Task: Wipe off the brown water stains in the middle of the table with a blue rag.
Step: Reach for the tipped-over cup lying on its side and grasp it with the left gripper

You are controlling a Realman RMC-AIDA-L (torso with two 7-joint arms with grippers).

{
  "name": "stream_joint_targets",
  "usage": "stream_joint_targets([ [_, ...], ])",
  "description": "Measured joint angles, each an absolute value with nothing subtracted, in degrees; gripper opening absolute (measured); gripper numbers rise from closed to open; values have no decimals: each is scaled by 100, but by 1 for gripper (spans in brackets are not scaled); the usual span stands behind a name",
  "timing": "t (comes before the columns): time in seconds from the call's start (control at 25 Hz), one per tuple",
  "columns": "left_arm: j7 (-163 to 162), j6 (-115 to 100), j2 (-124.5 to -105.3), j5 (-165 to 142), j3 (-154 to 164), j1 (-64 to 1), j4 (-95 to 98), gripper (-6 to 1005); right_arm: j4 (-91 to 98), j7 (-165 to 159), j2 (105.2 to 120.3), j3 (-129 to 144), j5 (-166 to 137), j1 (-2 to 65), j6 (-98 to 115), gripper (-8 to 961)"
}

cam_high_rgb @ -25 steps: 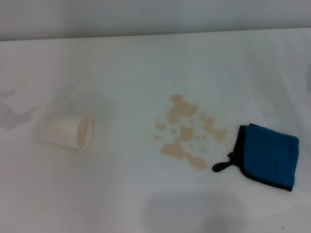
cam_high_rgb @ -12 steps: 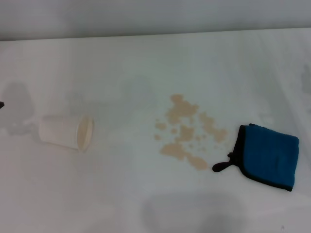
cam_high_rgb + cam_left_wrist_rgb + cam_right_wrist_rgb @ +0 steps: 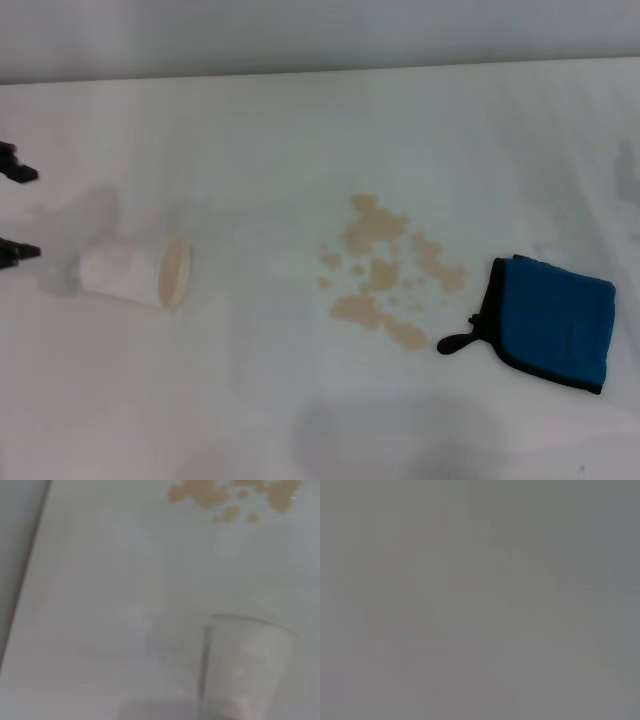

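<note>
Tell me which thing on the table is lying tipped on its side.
The white paper cup, lying sideways near the left end effector; the blue rag lies flat.

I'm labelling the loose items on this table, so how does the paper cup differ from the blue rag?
The paper cup is white and nearly blends into the table; the blue rag is bright blue with black edging. The cup lies tipped on its side, mouth toward the brown water stains; the rag lies flat and folded. The cup sits on the robot's left of the stains, the rag on their right. Neither is held.
</note>
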State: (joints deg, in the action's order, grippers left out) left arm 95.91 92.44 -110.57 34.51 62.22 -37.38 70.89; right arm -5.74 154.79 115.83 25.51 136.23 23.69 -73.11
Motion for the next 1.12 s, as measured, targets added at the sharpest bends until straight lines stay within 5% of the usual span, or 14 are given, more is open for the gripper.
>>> stream_joint_targets([
  [1.12, 10573, 7581, -11801, 3432, 6633, -3603, 5941, 858, -738, 15164, 11542, 2672, 13538, 2222, -7705, 477],
])
